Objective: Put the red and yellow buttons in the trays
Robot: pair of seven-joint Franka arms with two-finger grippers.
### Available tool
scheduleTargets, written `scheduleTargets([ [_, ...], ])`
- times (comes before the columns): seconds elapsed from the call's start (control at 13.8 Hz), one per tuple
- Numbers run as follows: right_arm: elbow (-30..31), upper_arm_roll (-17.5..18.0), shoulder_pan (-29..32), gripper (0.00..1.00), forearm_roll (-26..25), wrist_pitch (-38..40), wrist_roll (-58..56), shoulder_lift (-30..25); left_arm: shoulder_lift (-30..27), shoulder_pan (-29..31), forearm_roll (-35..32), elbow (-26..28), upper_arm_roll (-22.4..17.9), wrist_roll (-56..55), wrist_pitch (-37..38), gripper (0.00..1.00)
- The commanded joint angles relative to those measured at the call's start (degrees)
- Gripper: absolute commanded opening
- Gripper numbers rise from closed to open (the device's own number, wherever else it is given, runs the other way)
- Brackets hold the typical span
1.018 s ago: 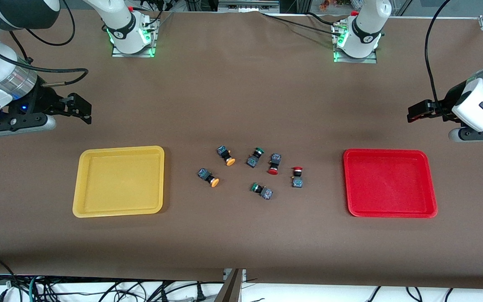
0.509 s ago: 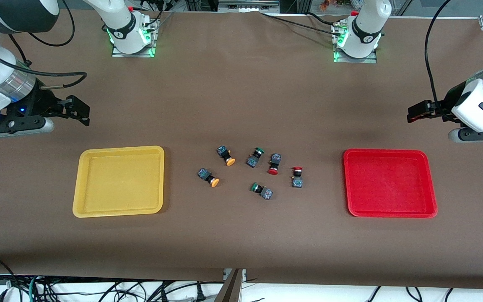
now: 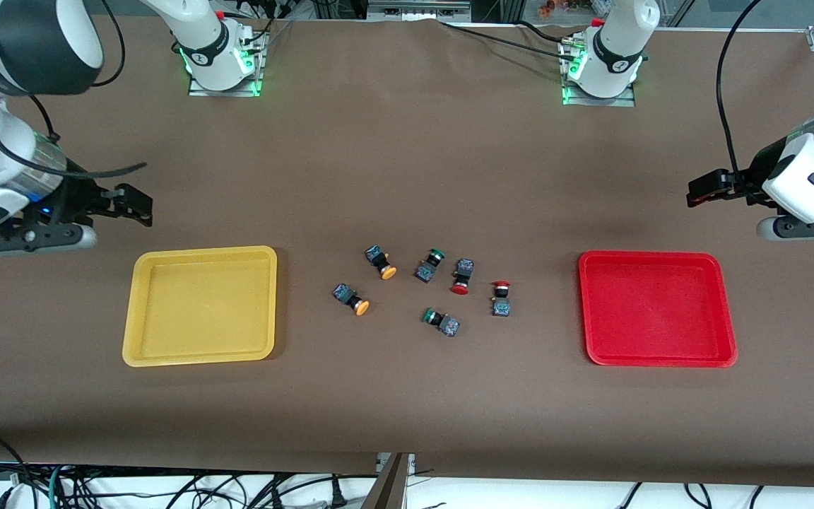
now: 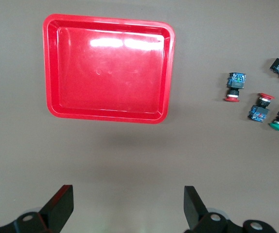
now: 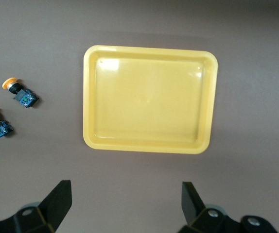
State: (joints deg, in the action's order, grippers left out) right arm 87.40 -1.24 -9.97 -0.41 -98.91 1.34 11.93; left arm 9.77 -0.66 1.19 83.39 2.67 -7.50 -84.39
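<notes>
Two yellow buttons (image 3: 381,262) (image 3: 350,298) and two red buttons (image 3: 461,276) (image 3: 500,297) lie loose on the brown table between the trays. The yellow tray (image 3: 198,305) sits toward the right arm's end and the red tray (image 3: 656,309) toward the left arm's end; neither holds anything. My right gripper (image 3: 131,205) hangs open over bare table beside the yellow tray (image 5: 149,99), with nothing between its fingers (image 5: 57,199). My left gripper (image 3: 704,189) hangs open over bare table beside the red tray (image 4: 108,68), and it too holds nothing.
Two green-capped buttons (image 3: 430,265) (image 3: 441,322) lie among the red and yellow ones. The arm bases (image 3: 222,60) (image 3: 601,67) stand along the table's edge farthest from the front camera. Cables hang below the table's near edge.
The right arm has shifted a little, its gripper drifting toward the yellow tray. The left arm has barely moved. No button or tray has moved.
</notes>
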Motion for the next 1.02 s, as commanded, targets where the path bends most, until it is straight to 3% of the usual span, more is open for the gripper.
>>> scheduleTargets([
  [0.0, -0.04, 0.18, -4.07, 1.00, 0.05, -2.42, -1.77, 2.55, 1.13, -0.04, 0.31, -2.53, -0.30, 0.91, 1.16, 1.00],
  [0.44, 0.14, 0.27, -15.93, 1.00, 3.56, -18.92, -0.81, 18.28, 2.28, 0.05, 0.48, -4.20, -0.30, 0.91, 1.42, 1.00],
  [0.95, 0.14, 1.59, -20.17, 1.00, 8.05, -34.83, -1.25, 30.33, 4.03, -0.12, 0.31, -4.20, -0.21, 1.17, 1.16, 1.00],
])
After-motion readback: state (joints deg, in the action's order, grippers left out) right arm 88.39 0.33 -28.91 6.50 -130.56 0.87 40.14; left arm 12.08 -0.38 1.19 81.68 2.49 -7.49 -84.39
